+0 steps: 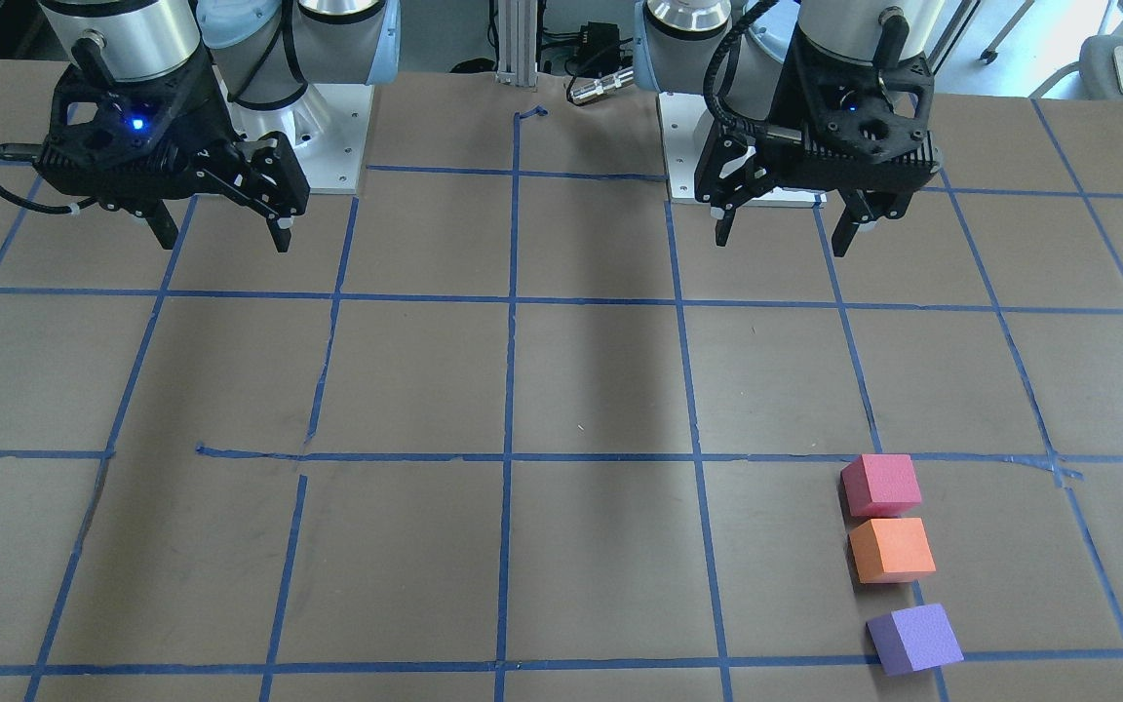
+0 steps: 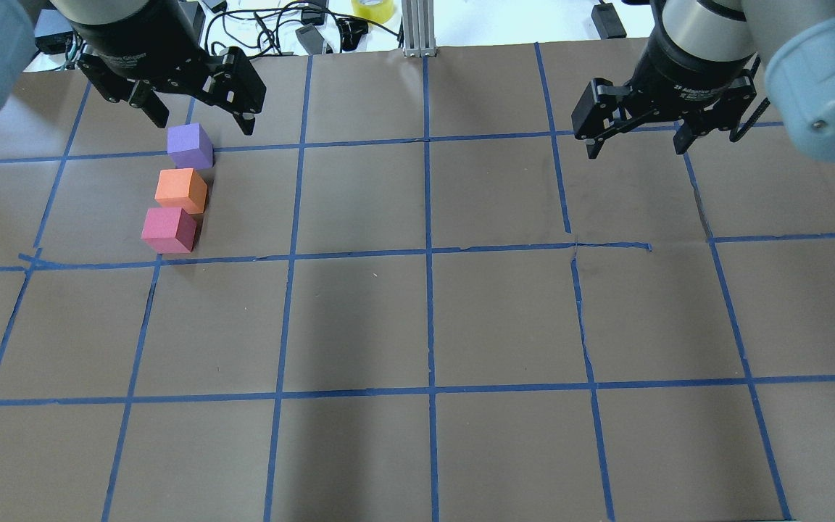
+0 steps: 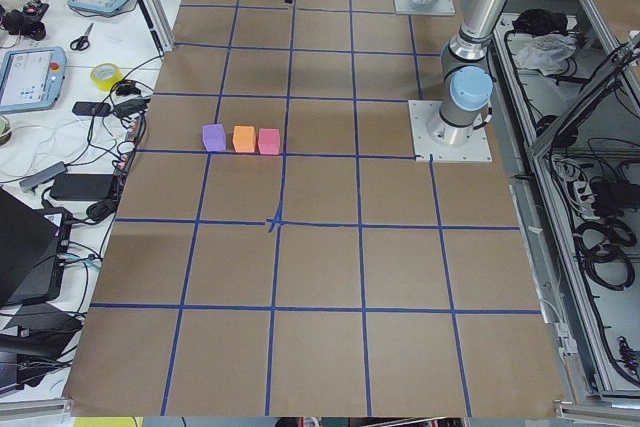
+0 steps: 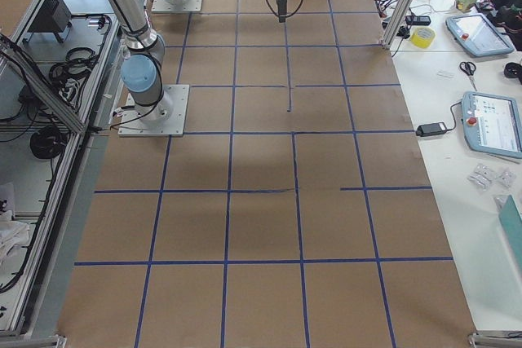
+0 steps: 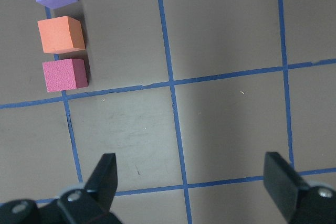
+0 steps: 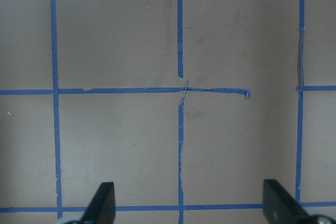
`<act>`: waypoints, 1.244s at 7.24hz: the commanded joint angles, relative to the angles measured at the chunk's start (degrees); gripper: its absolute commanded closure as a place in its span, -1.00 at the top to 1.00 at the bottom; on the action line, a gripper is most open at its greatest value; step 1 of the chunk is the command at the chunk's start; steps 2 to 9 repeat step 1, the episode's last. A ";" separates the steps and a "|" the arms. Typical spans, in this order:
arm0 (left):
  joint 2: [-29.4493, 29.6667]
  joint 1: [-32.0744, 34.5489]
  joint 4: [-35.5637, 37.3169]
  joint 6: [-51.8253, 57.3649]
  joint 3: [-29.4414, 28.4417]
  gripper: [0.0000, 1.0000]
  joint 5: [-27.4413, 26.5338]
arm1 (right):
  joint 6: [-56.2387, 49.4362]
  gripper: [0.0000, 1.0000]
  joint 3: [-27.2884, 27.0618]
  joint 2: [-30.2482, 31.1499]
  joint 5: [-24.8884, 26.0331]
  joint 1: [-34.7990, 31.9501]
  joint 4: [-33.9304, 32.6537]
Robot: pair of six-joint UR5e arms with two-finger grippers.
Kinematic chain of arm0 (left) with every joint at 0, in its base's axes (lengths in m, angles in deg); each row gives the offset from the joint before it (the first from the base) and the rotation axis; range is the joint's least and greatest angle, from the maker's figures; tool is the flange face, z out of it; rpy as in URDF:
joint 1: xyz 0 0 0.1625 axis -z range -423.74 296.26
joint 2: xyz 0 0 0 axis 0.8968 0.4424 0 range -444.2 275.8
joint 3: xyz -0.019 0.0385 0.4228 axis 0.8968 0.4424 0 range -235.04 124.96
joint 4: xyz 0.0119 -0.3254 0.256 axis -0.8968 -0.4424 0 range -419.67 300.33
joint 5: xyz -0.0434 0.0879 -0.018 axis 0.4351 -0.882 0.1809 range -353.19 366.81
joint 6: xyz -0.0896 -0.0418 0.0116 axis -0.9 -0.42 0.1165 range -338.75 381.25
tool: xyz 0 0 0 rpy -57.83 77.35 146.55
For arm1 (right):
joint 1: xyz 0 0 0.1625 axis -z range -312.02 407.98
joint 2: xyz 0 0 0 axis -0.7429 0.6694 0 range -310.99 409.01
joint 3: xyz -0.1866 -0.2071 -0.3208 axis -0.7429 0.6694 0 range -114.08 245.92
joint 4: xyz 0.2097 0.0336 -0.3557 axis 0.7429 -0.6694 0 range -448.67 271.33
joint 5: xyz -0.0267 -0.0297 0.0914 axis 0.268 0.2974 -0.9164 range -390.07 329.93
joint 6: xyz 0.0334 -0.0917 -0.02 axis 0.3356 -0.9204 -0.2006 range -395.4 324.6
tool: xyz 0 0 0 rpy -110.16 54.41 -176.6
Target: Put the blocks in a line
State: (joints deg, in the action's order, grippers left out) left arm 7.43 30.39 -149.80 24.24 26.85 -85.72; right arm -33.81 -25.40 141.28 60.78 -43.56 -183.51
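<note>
Even bright light, soft shadows mid-table, imgs sharp, no glare.

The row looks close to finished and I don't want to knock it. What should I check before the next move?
1. Left gripper open and empty: ok.
2. Right gripper open and empty: ok.
3. Both grippers clear of the blocks: ok. In the front view both hang near the robot's base, well away from the row.
4. All three blocks in one row on the table: ok. The order is pinkish-red block, orange block, purple block.
5. Even spacing and facing: not ok. The purple block sits farther from the orange one than the pinkish-red one does, and it is slightly turned.
6. Pinkish-red and orange blocks touching: cannot tell.
</note>
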 commanded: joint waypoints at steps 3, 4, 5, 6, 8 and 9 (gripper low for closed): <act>-0.75 -0.17 -0.04 0.00 1.16 1.00 -0.20 | 0.00 1.00 0.00 0.02 -0.06 0.04 -0.09; -0.75 -0.17 -0.04 0.00 1.16 1.00 -0.20 | 0.00 1.00 0.00 0.02 -0.06 0.04 -0.09; -0.75 -0.17 -0.04 0.00 1.16 1.00 -0.20 | 0.00 1.00 0.00 0.02 -0.06 0.04 -0.09; -0.75 -0.17 -0.04 0.00 1.16 1.00 -0.20 | 0.00 1.00 0.00 0.02 -0.06 0.04 -0.09; -0.75 -0.17 -0.04 0.00 1.16 1.00 -0.20 | 0.00 1.00 0.00 0.02 -0.06 0.04 -0.09; -0.75 -0.17 -0.04 0.00 1.16 1.00 -0.20 | 0.00 1.00 0.00 0.02 -0.06 0.04 -0.09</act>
